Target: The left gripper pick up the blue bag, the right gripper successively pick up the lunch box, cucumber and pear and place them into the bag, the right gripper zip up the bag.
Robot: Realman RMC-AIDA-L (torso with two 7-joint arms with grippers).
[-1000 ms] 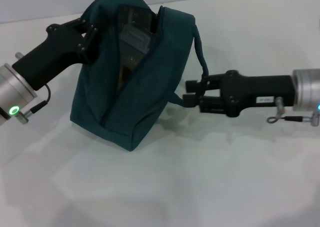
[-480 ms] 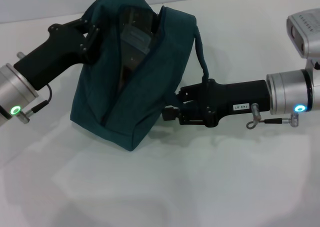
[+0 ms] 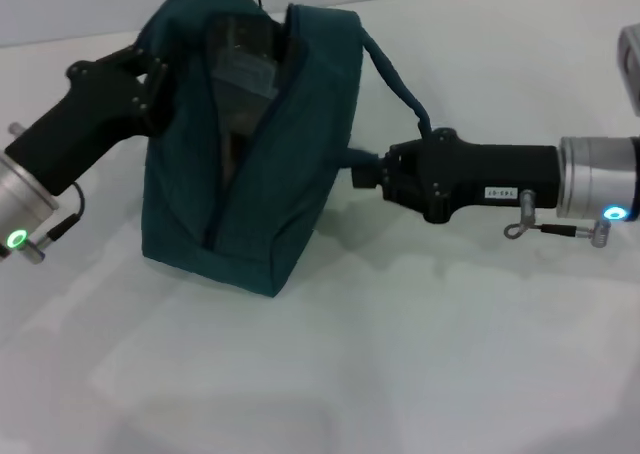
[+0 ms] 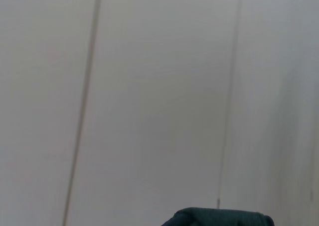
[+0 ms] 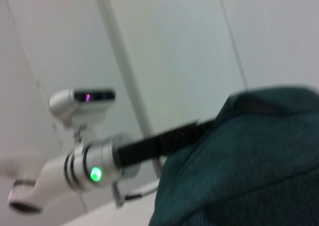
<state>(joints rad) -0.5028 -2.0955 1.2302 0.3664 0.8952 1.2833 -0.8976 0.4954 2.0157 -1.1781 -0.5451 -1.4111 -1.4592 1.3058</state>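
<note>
Teal-blue fabric fills the middle of my head view: the blue bag [image 3: 250, 164] stands on the white table [image 3: 400, 374], leaning slightly, its top zip gaping so I can see dark contents inside. I can't make out the lunch box, cucumber or pear individually in that opening; it is all dim shapes.

On my left, the left pincer [image 3: 150, 74] is pressed into the upper left edge of the bag, its tips buried in the fabric. It appears clamped on the cloth there, holding that corner up. The left wrist view shows only a pale wall and a sliver of the bag's fabric [image 4: 219, 217].

On my right, the right pincer [image 3: 365, 169] reaches in level from the right and closes on the carry strap, a little clear of the bag's right side, where the strap [image 3: 395, 79] arcs down from the top. Its tips are around the strap, and I cannot tell whether they are fully closed yet. A small white sticker [image 3: 498, 192] on its black body carries dark print, too small for me to read.

From the right wrist view I see the bag's cloth [image 5: 249, 161] up close and the left arm [image 5: 99, 166] beyond it, a green light glowing on its silver wrist.
</note>
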